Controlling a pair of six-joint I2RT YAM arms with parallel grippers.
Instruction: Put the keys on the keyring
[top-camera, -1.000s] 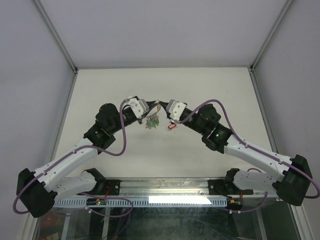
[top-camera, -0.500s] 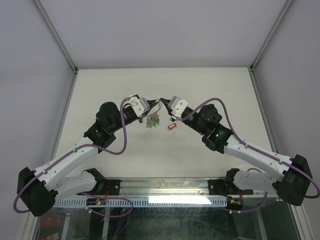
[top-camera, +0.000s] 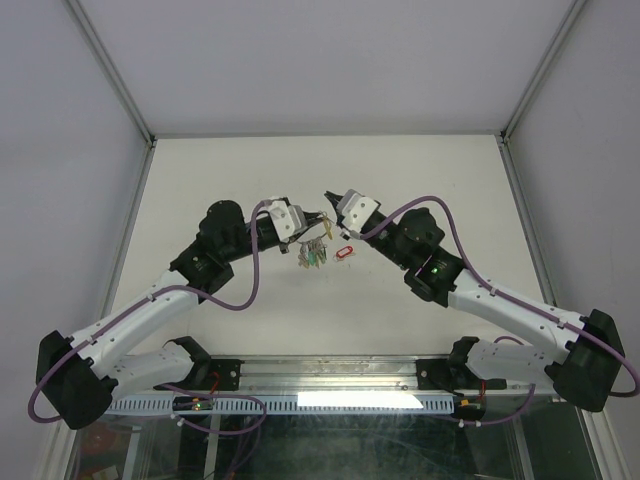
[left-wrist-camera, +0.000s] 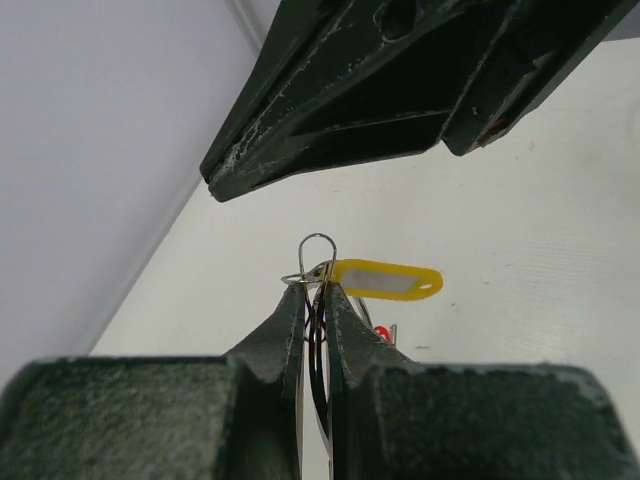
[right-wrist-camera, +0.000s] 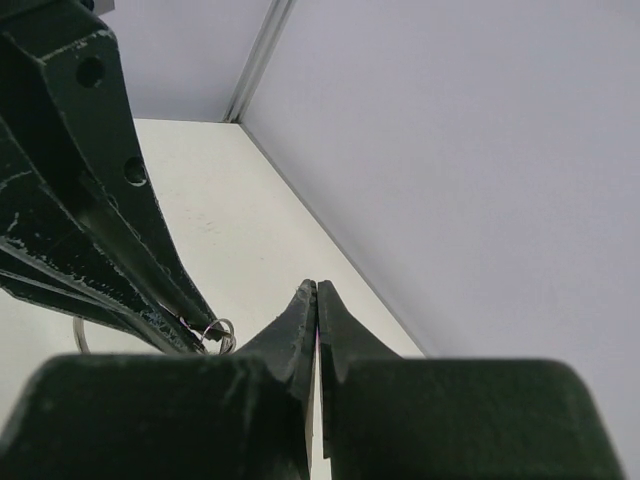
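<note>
So, we've got the left claw (left-wrist-camera: 315, 293) pinched tight on the keyring (left-wrist-camera: 319, 345), which sits edge-on between its 2 fingertips in the left wrist view. A small wire loop (left-wrist-camera: 318, 237) pokes out just above the tips, and a yellow tag (left-wrist-camera: 385, 281) sticks out sideways from it. From the top camera, the keys (top-camera: 312, 254) hang in a bunch under that claw, above the middle of the counter (top-camera: 430, 170). We can't tell whether the lowest ones touch it.

The right claw (right-wrist-camera: 316, 292) has its fingers pressed together. We can't make out anything held between them. It sits tip to tip with the left one, very close but apart. 1 red tag (top-camera: 346, 252) lies flat on the counter just beside the bunch, below the right claw.
</note>
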